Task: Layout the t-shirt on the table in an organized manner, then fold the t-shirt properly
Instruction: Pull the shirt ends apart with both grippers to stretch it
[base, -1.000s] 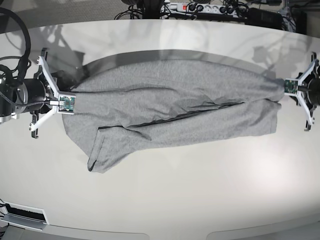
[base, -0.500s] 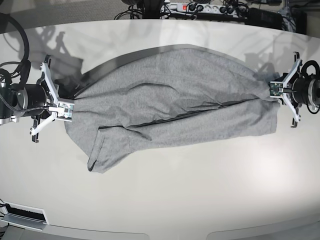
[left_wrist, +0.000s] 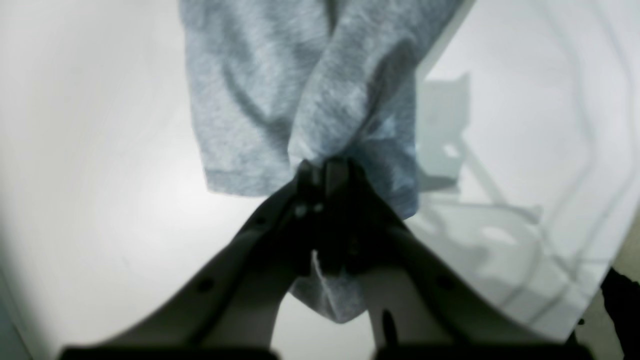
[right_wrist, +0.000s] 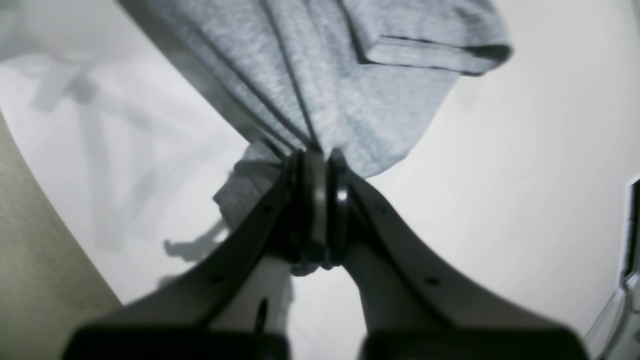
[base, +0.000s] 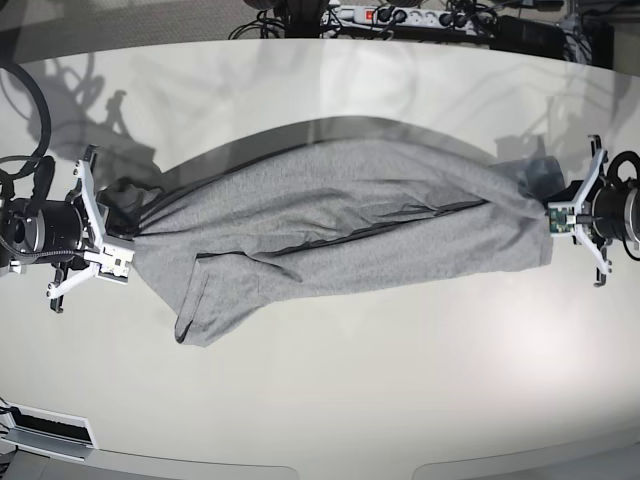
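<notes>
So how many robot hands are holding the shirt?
2. The right gripper pinches the t-shirt at the base view's left end; the left gripper pinches its right end.

You are working under bright, even overhead light. The glossy tabletop (base: 330, 400) throws a soft white glare patch near the base view's lower right and mirrors the arms as grey shadows along its far side. Both wrist views are soft: each end effector (left_wrist: 325, 170) is a dark, blurred silhouette close to the lens, and the t-shirt (right_wrist: 350, 90) weave reads only mildly sharp. Tabletop edges bow with lens distortion.
</notes>
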